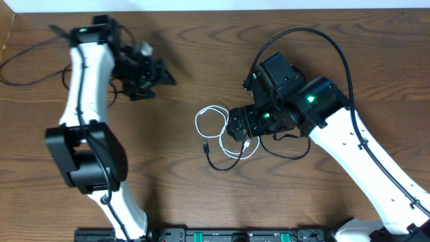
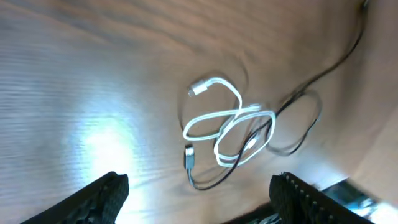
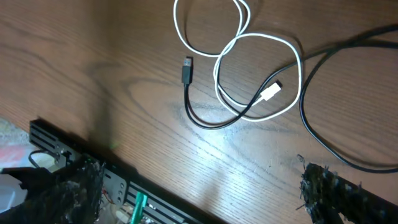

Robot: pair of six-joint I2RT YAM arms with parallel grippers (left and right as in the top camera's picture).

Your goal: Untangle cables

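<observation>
A white cable lies looped at mid-table, crossed by a thin black cable whose plug points away from the loops. My right gripper hovers open over the right side of this tangle, holding nothing. In the right wrist view the white cable, its plug and the black cable lie ahead of the open gripper. My left gripper stands open at the upper left, well apart from the tangle. Its view shows the white cable and black plug beyond the gripper.
Another black cord curves past the tangle's right side. A thin black cord loops at the far left edge. A thick black wire arches over the right arm. A black rail runs along the table's front edge.
</observation>
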